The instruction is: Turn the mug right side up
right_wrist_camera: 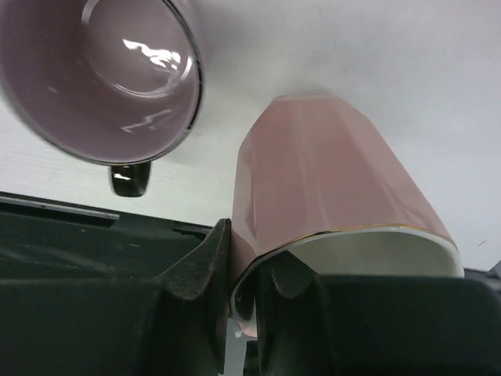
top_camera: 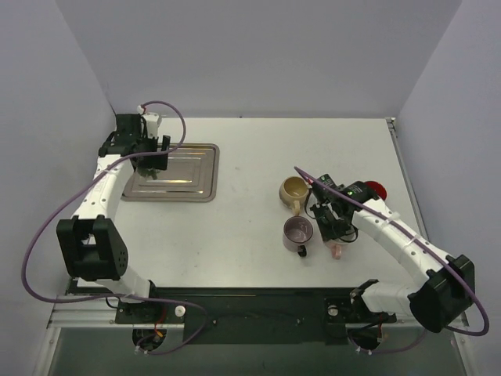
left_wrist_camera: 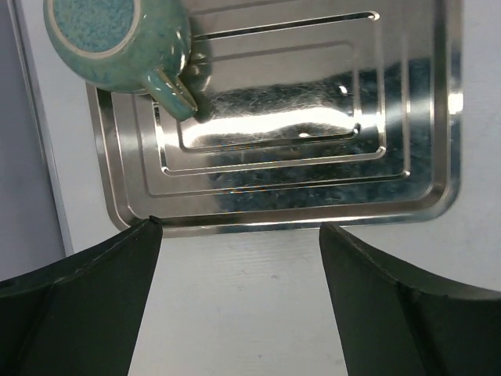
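Right gripper (right_wrist_camera: 249, 262) is pinched on the rim wall of the pink mug (right_wrist_camera: 329, 172), one finger inside and one outside, with the mug at 4 o'clock of the purple mug (top_camera: 297, 232); left gripper (left_wrist_camera: 240, 227) hangs wide open and empty over the tray (left_wrist_camera: 423, 205). Best approach is probably to roll the wrist slowly until the base lands flat, stay clear of the purple mug's handle, and release only once it is seated. Count: four mugs (pink mug, purple mug, tan mug (top_camera: 293, 189) at its 12 o'clock, teal mug (left_wrist_camera: 109, 35) at the tray's left side), one tray, one red item (top_camera: 376, 189) too hidden to identify

mugs 4: tan (top_camera: 294, 190), purple (top_camera: 298, 232), pink (right_wrist_camera: 329, 172), teal (left_wrist_camera: 117, 39) | tray 1 (top_camera: 197, 178) | red item 1 (top_camera: 377, 188)
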Robot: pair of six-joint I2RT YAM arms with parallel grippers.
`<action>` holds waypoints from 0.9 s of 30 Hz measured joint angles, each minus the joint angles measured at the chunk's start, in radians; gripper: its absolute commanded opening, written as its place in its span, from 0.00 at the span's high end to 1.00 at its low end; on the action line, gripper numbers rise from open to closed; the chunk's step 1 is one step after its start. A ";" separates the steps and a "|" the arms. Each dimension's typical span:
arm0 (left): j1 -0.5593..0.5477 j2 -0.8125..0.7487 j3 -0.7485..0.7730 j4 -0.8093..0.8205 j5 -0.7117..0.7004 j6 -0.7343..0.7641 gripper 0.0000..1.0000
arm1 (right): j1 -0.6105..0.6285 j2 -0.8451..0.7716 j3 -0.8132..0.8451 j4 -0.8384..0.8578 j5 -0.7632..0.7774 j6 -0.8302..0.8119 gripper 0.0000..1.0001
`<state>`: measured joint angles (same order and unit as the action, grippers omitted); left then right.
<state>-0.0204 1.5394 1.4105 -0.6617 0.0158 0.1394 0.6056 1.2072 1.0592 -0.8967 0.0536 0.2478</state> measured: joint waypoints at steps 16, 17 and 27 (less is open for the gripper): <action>0.145 0.233 -0.069 0.249 -0.066 -0.002 0.08 | -0.197 0.130 -0.149 0.233 -0.189 -0.034 0.61; 0.145 0.240 -0.072 0.261 -0.063 -0.005 0.10 | -0.201 0.130 -0.152 0.239 -0.189 -0.033 0.54; 0.140 0.411 0.020 0.359 -0.120 -0.179 0.21 | -0.204 -0.022 -0.132 0.165 -0.100 -0.020 0.08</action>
<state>0.1196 1.9503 1.4307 -0.3031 -0.1040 -0.0395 0.4011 1.1851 0.9272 -0.7315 -0.0460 0.2276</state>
